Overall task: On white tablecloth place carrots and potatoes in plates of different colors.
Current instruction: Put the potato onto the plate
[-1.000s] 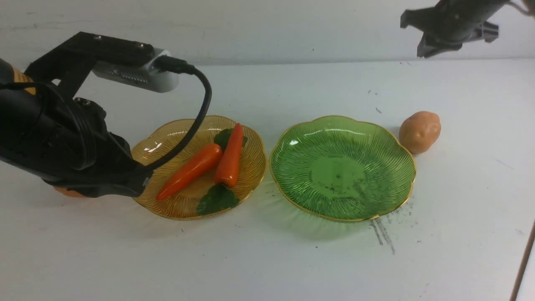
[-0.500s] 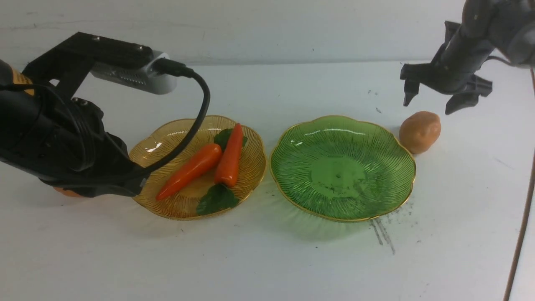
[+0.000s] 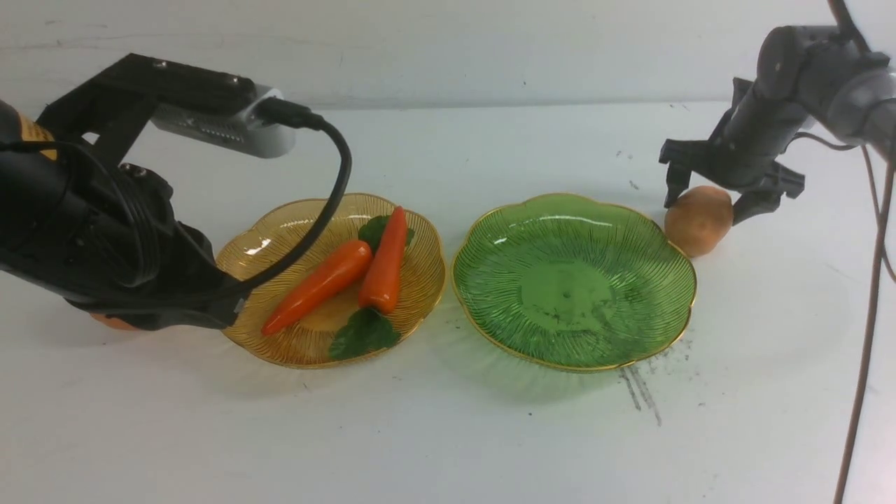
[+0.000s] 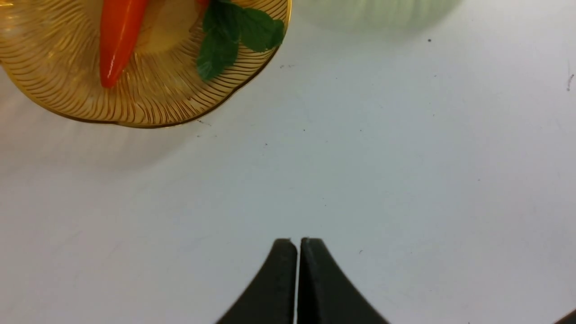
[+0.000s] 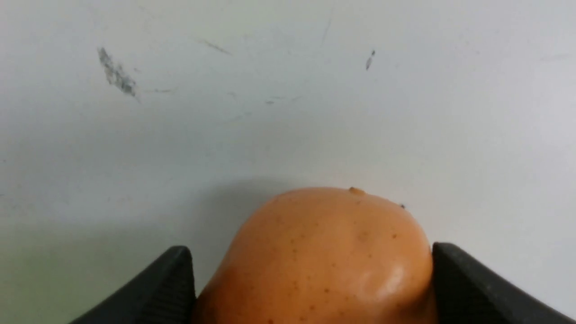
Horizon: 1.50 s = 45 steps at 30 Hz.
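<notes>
Two orange carrots (image 3: 318,285) (image 3: 385,262) lie side by side in the amber plate (image 3: 280,231) on the white tablecloth (image 3: 448,434). The green plate (image 3: 574,294) to its right holds nothing. One potato (image 3: 700,227) rests on the cloth just past the green plate's right rim. My right gripper (image 3: 707,210) has come down over it, with a finger pressed against each flank (image 5: 312,270). A second potato (image 3: 112,322) shows only as a tan-orange sliver under my left arm. My left gripper (image 4: 297,240) is shut and empty, high beside the amber plate's left rim.
Dark scuff streaks (image 3: 640,392) mark the cloth in front of the green plate. The left wrist camera's black cable (image 3: 336,189) arcs over the amber plate. A thin brown cable (image 3: 861,364) hangs down at the far right.
My right gripper opened, dropped from high above the table down onto the potato and took it between its fingers. The potato shifted slightly left. The left arm stayed still.
</notes>
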### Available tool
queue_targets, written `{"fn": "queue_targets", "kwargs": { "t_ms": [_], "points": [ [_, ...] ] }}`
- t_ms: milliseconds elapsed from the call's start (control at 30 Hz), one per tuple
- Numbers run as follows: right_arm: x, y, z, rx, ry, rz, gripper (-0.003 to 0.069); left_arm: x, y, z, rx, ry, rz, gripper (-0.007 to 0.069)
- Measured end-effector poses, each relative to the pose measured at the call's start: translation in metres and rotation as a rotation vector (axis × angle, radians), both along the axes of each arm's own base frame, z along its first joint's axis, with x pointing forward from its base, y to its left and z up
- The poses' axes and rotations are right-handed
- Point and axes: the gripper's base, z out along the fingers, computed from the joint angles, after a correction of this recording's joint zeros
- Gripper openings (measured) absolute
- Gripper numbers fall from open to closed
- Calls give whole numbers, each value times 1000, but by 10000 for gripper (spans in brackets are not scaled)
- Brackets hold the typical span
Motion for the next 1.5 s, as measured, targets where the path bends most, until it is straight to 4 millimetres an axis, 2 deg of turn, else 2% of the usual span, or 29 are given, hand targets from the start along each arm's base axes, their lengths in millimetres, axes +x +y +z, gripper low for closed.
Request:
{"fn": "queue_targets", "kwargs": {
  "t_ms": [133,200,267,300,333,433,533,600,733,800,833,867,933,1133,1267,1300,1367,1500],
  "points": [
    [0,-1,2,-29,-11,46,608,0,0,0,0,0,0,-3],
    [-2,-6,16,-86,-32,65,608,0,0,0,-1,1,2,-3],
    [-7,-9,49,-109,-92,76,608,0,0,0,-3,3,7,-3],
    [-8,-9,52,-108,-99,76,608,0,0,0,-3,3,8,-3],
    [-14,-7,80,-80,-152,78,608,0,0,0,-3,3,9,-3],
    [-30,8,131,45,-258,146,608,0,1,0,9,1,20,-3],
    [-39,29,150,124,-303,238,608,2,6,-1,44,-4,61,-3],
    [-41,46,141,128,-282,300,608,3,10,-2,76,-5,96,-3],
    [-50,75,93,61,-124,385,608,3,16,-3,130,0,143,-3],
    [-55,81,68,30,-42,409,608,3,17,-3,142,-3,152,-3],
    [-57,82,64,27,-29,412,608,3,17,-3,144,-4,153,-3],
    [-59,85,47,21,22,417,608,3,18,-3,151,-3,159,-3],
    [-60,84,38,14,49,415,608,3,18,-3,153,-2,161,-3],
    [-60,83,41,15,42,390,644,3,19,-3,154,-1,168,-3],
    [-63,82,56,17,11,386,673,4,23,-3,158,1,192,0],
    [-65,81,67,18,-13,384,676,6,28,-3,156,3,216,0],
    [-67,81,75,20,-29,381,676,7,33,-3,151,7,244,0],
    [-68,81,79,28,-35,371,675,8,38,-3,137,16,266,0]
  ]
}}
